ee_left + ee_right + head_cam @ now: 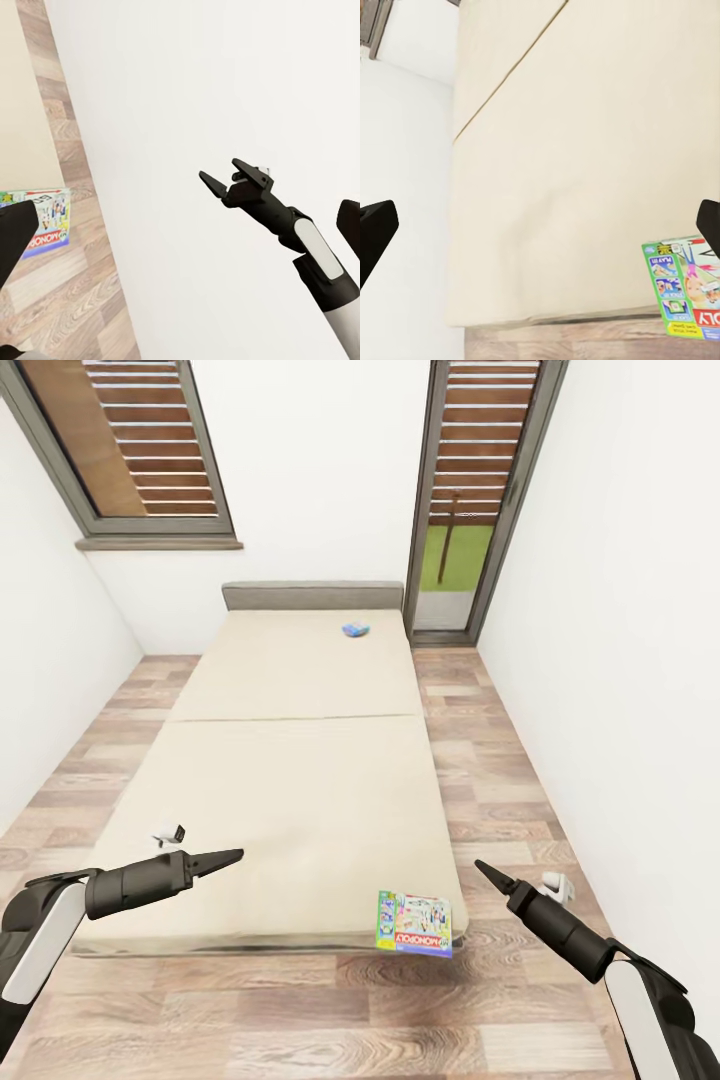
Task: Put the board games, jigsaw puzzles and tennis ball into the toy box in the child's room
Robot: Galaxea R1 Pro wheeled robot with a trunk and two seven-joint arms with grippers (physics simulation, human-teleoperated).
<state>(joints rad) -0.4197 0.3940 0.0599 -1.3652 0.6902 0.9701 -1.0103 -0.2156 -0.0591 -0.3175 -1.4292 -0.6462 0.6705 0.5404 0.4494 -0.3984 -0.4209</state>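
so the robot stands at the foot of the bed (300, 780), and the step in hand looks like fetching the first board game. the monopoly box (414, 923) lies flat at the bed's near edge, slightly overhanging it, between the two grippers and nearer the right gripper (487, 873). its long axis runs along that edge. a second blue game (356, 629) lies well beyond both fingertips, near the headboard; its heading is too small to tell. the left gripper (228, 856) hovers over the mattress; both grippers carry nothing, fingers parted. next, the right gripper must drop inward onto the box's overhanging edge.
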